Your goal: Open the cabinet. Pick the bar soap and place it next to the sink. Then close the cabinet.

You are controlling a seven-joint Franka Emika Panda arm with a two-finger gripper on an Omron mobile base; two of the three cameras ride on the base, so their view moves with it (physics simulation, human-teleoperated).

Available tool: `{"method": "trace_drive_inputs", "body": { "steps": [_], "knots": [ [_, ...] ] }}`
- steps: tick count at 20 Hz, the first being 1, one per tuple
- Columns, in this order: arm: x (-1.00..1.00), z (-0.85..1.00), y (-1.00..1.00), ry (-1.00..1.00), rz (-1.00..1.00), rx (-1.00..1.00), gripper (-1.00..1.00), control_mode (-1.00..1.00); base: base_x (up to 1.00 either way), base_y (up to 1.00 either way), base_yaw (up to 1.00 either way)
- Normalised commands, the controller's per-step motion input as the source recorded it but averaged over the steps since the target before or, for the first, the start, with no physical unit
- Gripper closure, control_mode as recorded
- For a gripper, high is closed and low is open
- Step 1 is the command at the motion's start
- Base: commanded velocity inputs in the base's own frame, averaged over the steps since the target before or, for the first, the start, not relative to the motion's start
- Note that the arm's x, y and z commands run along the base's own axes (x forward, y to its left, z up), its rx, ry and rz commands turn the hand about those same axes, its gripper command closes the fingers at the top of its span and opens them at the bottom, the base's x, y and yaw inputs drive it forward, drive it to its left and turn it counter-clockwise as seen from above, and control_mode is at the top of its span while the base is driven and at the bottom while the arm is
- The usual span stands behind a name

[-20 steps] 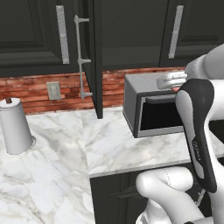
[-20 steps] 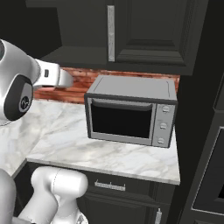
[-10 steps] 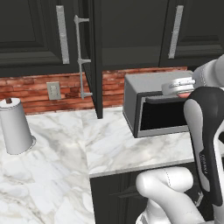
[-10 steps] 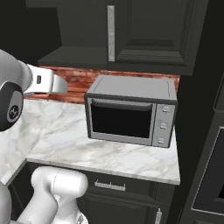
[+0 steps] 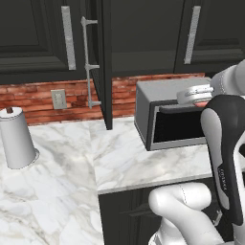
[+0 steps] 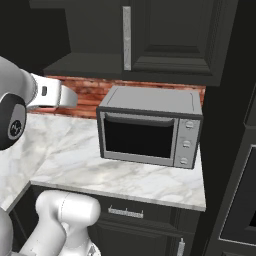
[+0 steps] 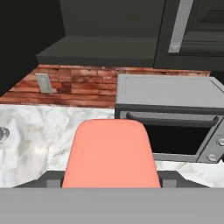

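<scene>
Evidently step 2 is underway: the jaws grasp the bar soap (image 7: 111, 153) between them, the open cabinet (image 5: 103, 62) beyond; next, carrying it to the sink.

Salmon-pink bar soap (image 7: 109, 153), black cabinet (image 5: 103, 62), grey toaster oven (image 6: 147, 127), red brick backsplash (image 7: 83, 85), white marble counter (image 5: 57, 191).

The worktop (image 5: 57, 201) is glossy white marble with grey veins. The cabinet (image 5: 103, 62) looks matt black, with a brushed-metal handle (image 5: 87, 62). Rough red brick lines the wall (image 6: 90, 92). The toaster oven (image 6: 150, 125) is smooth grey metal. The bar soap (image 7: 110, 153) is matt salmon-pink.
</scene>
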Motion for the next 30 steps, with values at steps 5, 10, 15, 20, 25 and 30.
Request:
{"method": "trace_drive_inputs", "body": {
  "steps": [5,10,15,20,25,30],
  "knots": [
    [-0.05,0.00,0.00,0.00,0.00,0.00,1.00,-1.00,0.00,0.00,0.00],
    [-0.03,0.00,0.00,0.00,0.01,0.00,1.00,-1.00,0.00,0.00,0.00],
    [-0.08,0.00,0.00,0.00,0.01,0.00,1.00,-1.00,0.00,0.00,0.00],
    [-0.07,0.00,-0.02,0.00,0.03,0.00,1.00,-1.00,0.00,0.00,0.00],
    [0.00,0.00,0.00,0.00,0.00,0.00,1.00,1.00,-0.16,-0.19,0.08],
    [0.00,0.00,0.00,0.00,0.00,0.00,1.00,1.00,-0.04,-0.43,0.16]
  ]
}}
